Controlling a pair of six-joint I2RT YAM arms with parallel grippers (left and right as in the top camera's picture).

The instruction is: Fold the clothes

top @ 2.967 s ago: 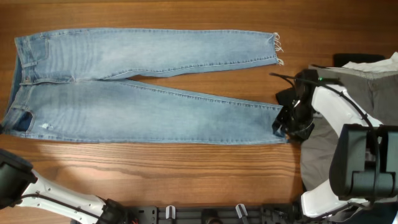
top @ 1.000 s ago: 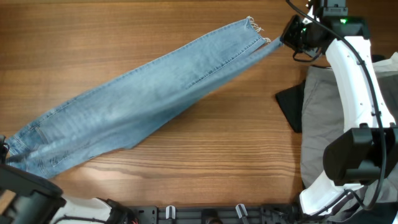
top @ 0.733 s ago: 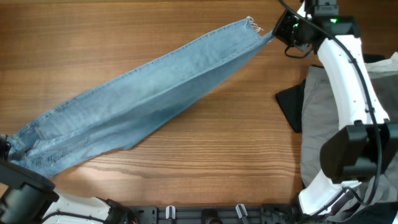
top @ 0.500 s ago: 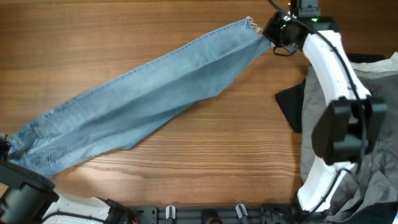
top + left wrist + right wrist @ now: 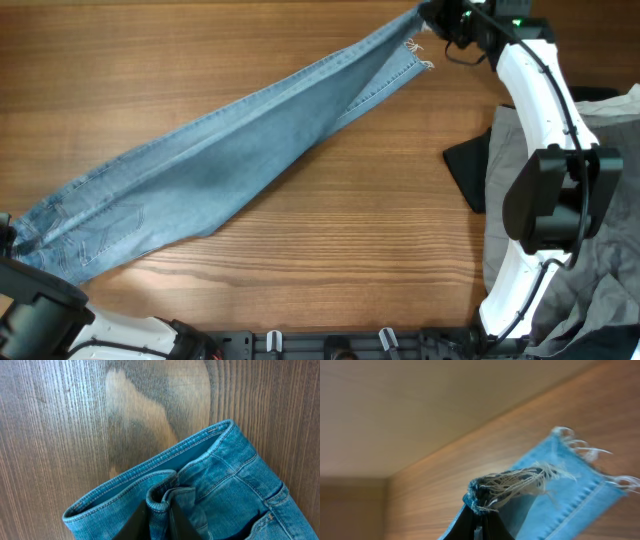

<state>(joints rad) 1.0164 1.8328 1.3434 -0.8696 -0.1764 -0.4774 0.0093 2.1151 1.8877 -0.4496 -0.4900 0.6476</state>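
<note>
Jeans point(image 5: 230, 160) diagonal across bare table point(image 5: 300, 270), frayed hem point(image 5: 418, 55) at far edge

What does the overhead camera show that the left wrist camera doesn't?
Only overhead: the whole jeans stretched diagonally, the right gripper holding them at the far edge, and grey trousers with a black garment at the right. Only left wrist: the waistband fold pinched in the left gripper. Both: blue denim on the wooden table.
</note>
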